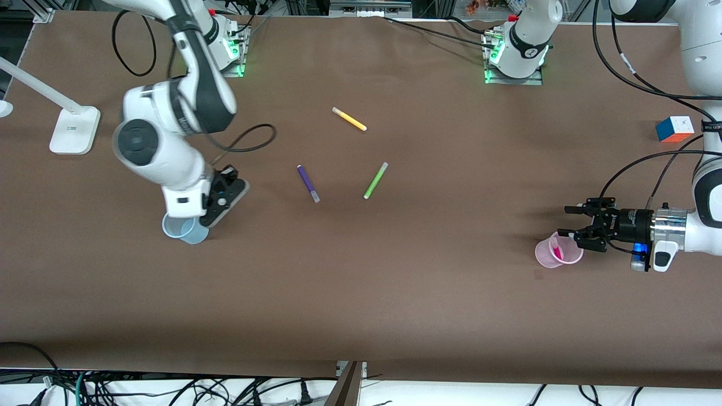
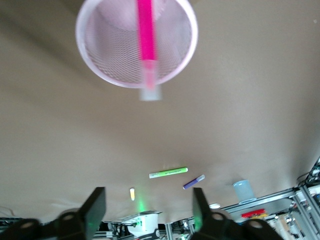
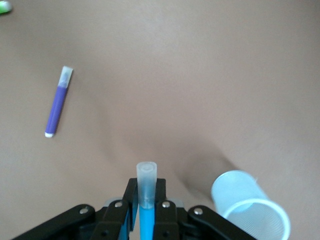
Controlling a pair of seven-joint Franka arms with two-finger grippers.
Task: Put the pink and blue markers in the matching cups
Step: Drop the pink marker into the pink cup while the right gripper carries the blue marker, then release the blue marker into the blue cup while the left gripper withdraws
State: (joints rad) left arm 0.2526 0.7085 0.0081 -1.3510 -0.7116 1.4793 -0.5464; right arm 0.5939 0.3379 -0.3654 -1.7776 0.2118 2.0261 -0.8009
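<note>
My right gripper is shut on the blue marker, whose pale cap sticks out past the fingertips. It hangs well above the table just beside the pale blue cup. In the front view the right hand partly covers that cup. The pink marker stands inside the pale pink cup toward the left arm's end of the table. My left gripper is open and empty next to that cup's rim. In the left wrist view the pink marker leans in the pink cup, apart from the open fingers.
A purple pen, a lime-green pen and a yellow pen lie loose mid-table. A colour cube sits near the left arm. A white lamp base and a black cable loop lie near the right arm.
</note>
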